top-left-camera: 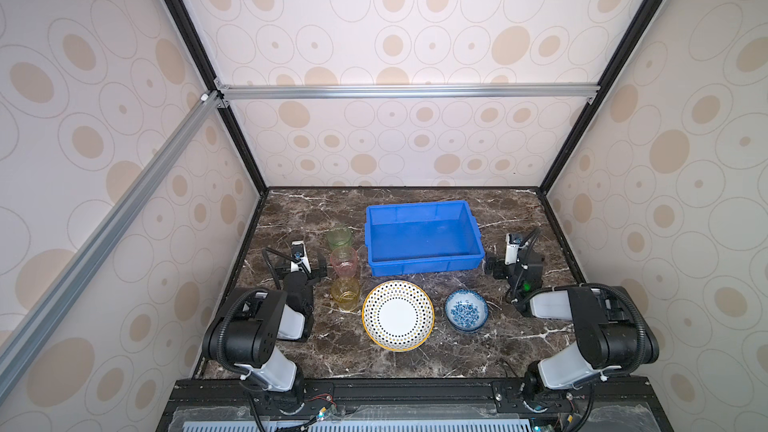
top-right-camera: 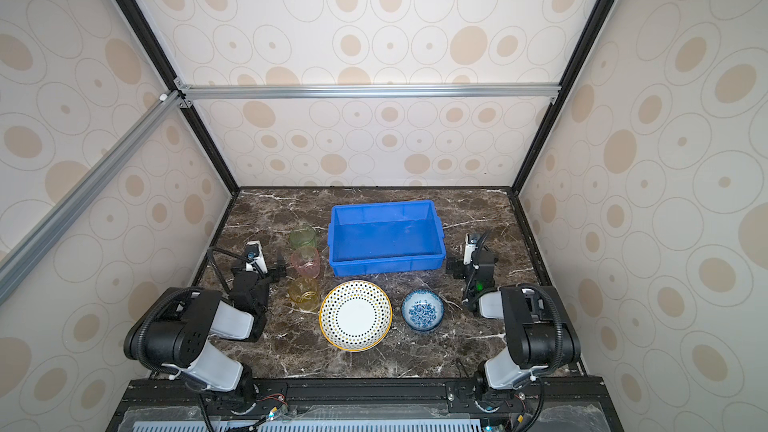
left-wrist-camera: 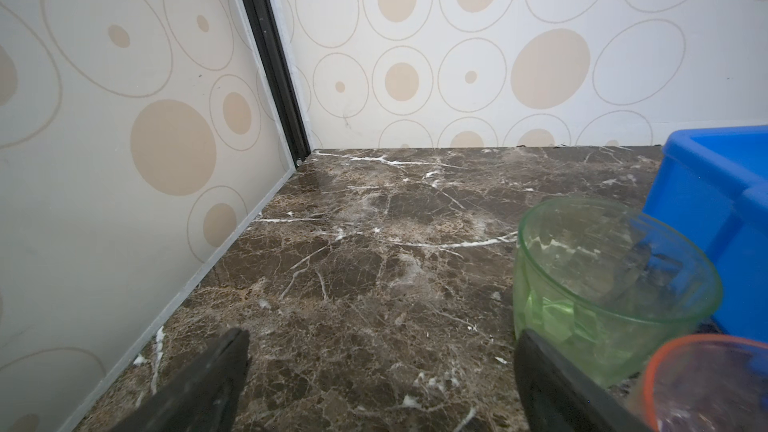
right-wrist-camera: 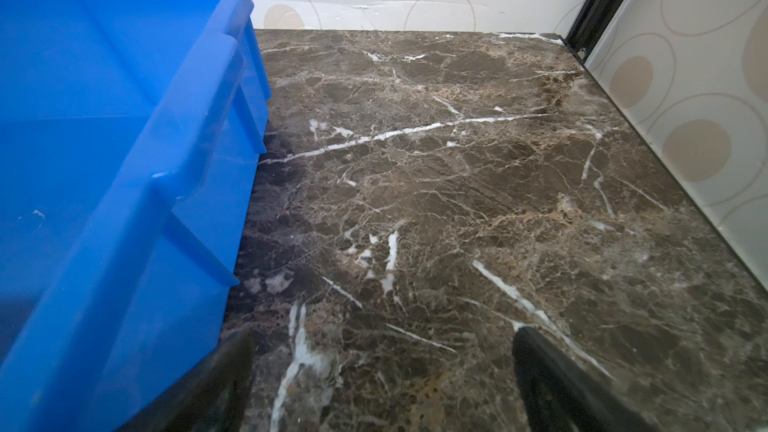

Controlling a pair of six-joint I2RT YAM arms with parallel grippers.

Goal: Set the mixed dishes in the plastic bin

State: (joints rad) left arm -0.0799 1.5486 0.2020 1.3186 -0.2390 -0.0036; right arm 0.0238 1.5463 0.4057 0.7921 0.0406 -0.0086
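- While nothing is gripped, five dishes are listed on the table point(top-left-camera: 457, 351), all outside the bin point(top-left-camera: 428, 264).
- plate point(top-left-camera: 398, 315): dotted, yellow-rimmed; laid flat nearest, at the middle.
- bowl point(top-left-camera: 466, 310): blue-floral; set upright to the right of the plate, apart from it.
- yellow cup point(top-left-camera: 345, 292): stood upright just beside the plate's left rim.
- pink cup point(top-left-camera: 344, 261): stood directly behind the yellow cup.
- left gripper point(left-wrist-camera: 382, 384): jaws spread wide, empty; held low, left of the pink cup.
- right gripper point(right-wrist-camera: 386, 384): jaws spread wide, empty; held low by the bin's near right corner.
- green cup point(top-left-camera: 339, 236): last in the cup row, near the bin's left wall.
- bin: blue, lipped; set farthest, behind plate and bowl.
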